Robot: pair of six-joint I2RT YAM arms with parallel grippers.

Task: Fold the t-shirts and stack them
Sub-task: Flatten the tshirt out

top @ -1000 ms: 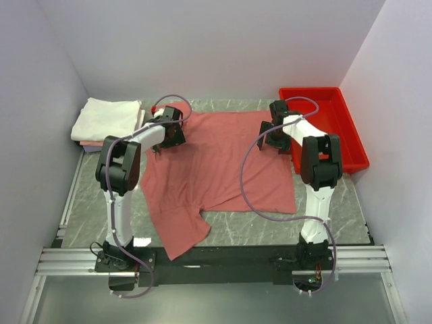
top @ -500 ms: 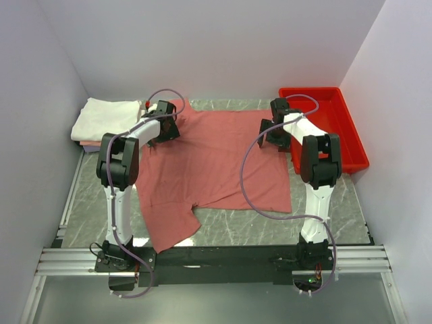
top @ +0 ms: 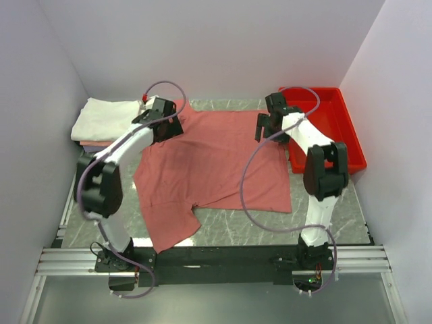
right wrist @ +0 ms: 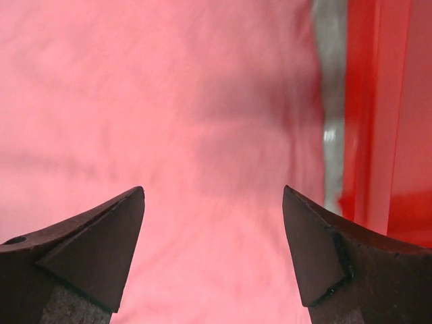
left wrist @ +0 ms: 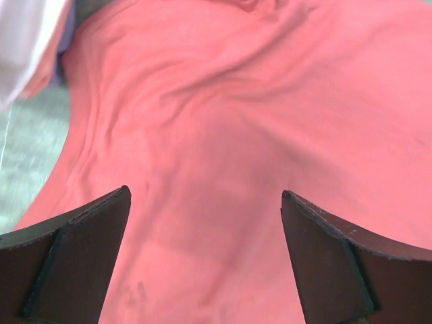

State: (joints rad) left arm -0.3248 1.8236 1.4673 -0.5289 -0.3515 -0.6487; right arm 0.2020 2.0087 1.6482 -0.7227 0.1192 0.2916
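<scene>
The salmon-red t-shirt [top: 212, 162] lies spread on the marble table, one sleeve hanging toward the near edge. It fills the left wrist view [left wrist: 229, 121] and the right wrist view [right wrist: 175, 115]. My left gripper [top: 166, 125] is open above the shirt's far left corner, holding nothing. My right gripper [top: 264, 128] is open above the shirt's far right part, next to the tray, holding nothing. A stack of folded white and pale pink t-shirts [top: 104, 121] sits at the far left.
A rigid bright red plastic tray [top: 337, 128] stands at the far right; its wall shows in the right wrist view [right wrist: 385, 115]. Grey walls close in on the left, back and right. Marble table surface [top: 270, 226] shows near the front.
Both grippers have moved toward the far edge of the table. The red shirt lies about where it did before.
</scene>
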